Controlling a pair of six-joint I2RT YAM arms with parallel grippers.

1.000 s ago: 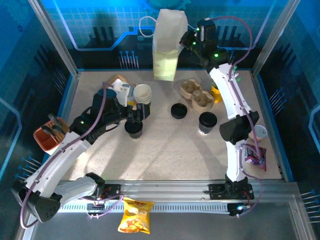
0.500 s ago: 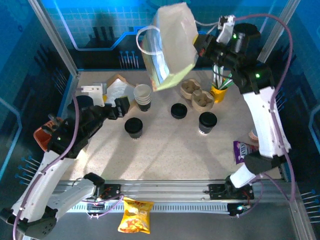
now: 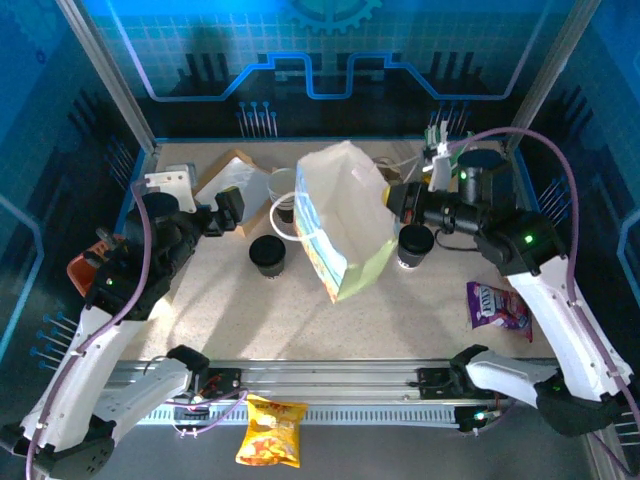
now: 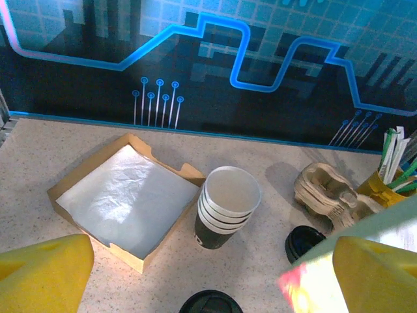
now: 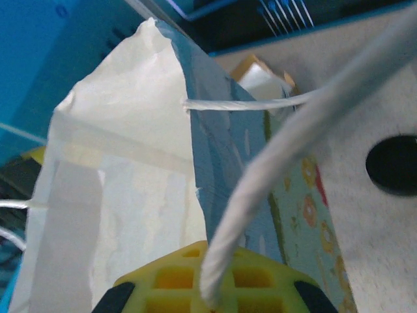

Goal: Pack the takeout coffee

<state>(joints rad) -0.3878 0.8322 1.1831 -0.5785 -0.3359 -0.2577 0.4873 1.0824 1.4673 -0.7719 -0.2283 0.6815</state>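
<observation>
**Right claw clamps the bag, left claw gapes**

The right claw [image 3: 394, 200] is shut tight on the upper edge of the bag [image 3: 345, 228], which it holds tilted. Its wrist view adds the cord handle [image 5: 260, 192] crossing a yellow pad. Left of the bag, the left claw [image 3: 228, 212] stands spread high above the table.

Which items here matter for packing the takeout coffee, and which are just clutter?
Job: paper bag in right hand; lidded coffee cup; second lidded cup, possibly.
Lying about: lidless cup stack, napkin box, cup carriers, purple snack packet, chip bag.
</observation>
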